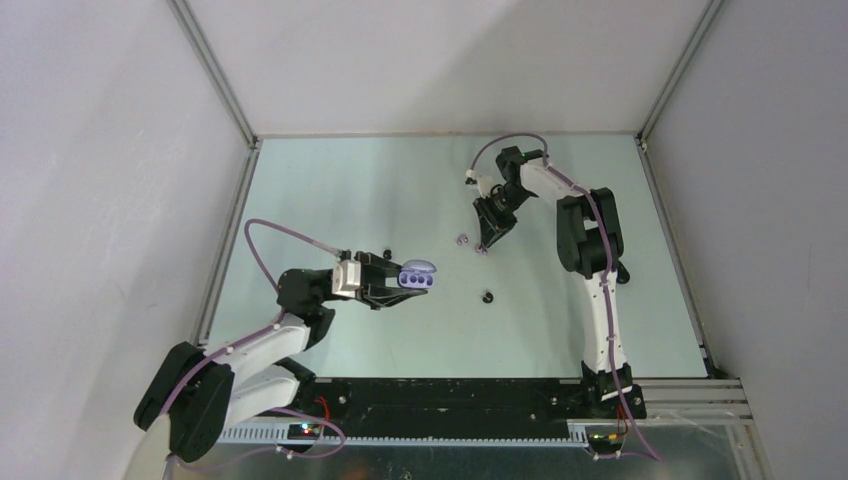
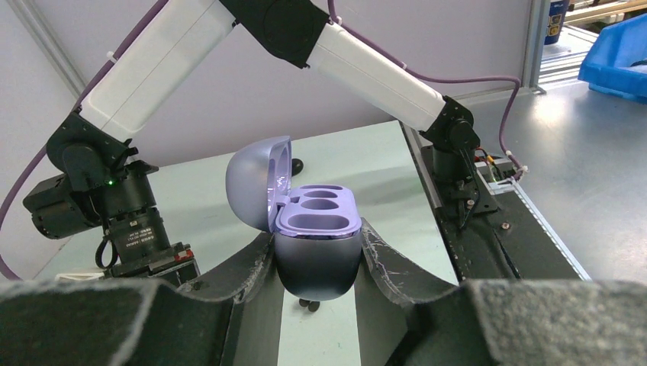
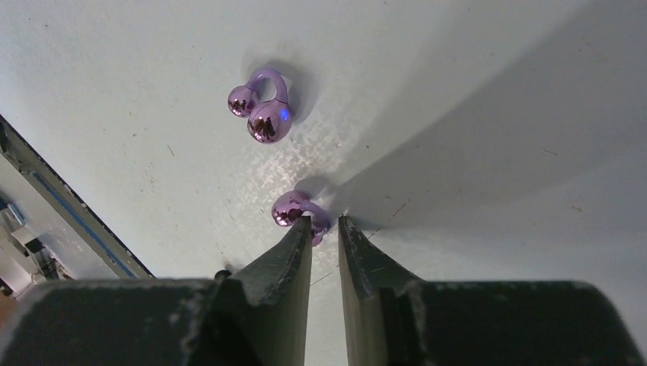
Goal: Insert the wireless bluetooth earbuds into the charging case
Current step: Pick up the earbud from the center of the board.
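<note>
Lavender egg-shaped charging case (image 2: 317,221) sits clamped between the two fingers of the left gripper (image 1: 400,283), held above the pale green table (image 1: 330,190). Its lid stands open and the wells face up; I see no bud in them.

Right gripper (image 3: 324,225) points down at the table, fingers drawn close with a narrow slit between. One glossy purple clip-shaped earbud (image 3: 294,207) lies right at the tips, touching the left finger. I cannot tell whether it is pinched.

The second glossy purple earbud (image 3: 263,110) lies just beyond it, apart from the fingers.

A small black earbud (image 1: 487,296) rests on the table between the case and the right arm.
</note>
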`<state>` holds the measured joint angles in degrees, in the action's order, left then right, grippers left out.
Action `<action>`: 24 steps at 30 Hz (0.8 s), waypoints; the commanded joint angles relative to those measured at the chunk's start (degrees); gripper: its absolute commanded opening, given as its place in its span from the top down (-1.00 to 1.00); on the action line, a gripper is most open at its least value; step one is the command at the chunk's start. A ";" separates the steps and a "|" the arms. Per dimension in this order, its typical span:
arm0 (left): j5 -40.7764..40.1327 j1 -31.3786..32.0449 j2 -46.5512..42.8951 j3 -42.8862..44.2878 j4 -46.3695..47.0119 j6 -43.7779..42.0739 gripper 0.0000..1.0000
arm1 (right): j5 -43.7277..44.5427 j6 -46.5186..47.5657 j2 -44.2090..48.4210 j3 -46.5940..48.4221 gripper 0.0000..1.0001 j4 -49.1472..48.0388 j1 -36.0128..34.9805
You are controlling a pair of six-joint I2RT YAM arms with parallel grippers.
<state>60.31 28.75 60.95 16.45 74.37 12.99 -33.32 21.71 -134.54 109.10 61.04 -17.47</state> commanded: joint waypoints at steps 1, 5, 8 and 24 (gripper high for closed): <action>0.57 0.25 -0.81 0.56 1.49 -1.66 1.00 | -1.46 2.17 -0.91 1.16 0.57 1.33 -0.45; 0.53 0.25 -0.79 0.52 1.45 -1.70 1.00 | -2.69 3.27 -0.38 0.95 0.73 1.76 -0.33; 0.51 0.29 -0.77 0.52 1.32 -1.74 1.00 | -3.83 3.79 0.23 0.84 0.82 1.95 -0.14; 0.06 0.20 -0.74 0.72 0.73 -2.00 1.00 | -9.34 5.96 5.33 -0.35 1.00 2.34 2.15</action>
<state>60.40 28.75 60.95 16.45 74.30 12.95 -39.46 26.22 -134.56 108.75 62.30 -16.21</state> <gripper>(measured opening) 0.374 0.009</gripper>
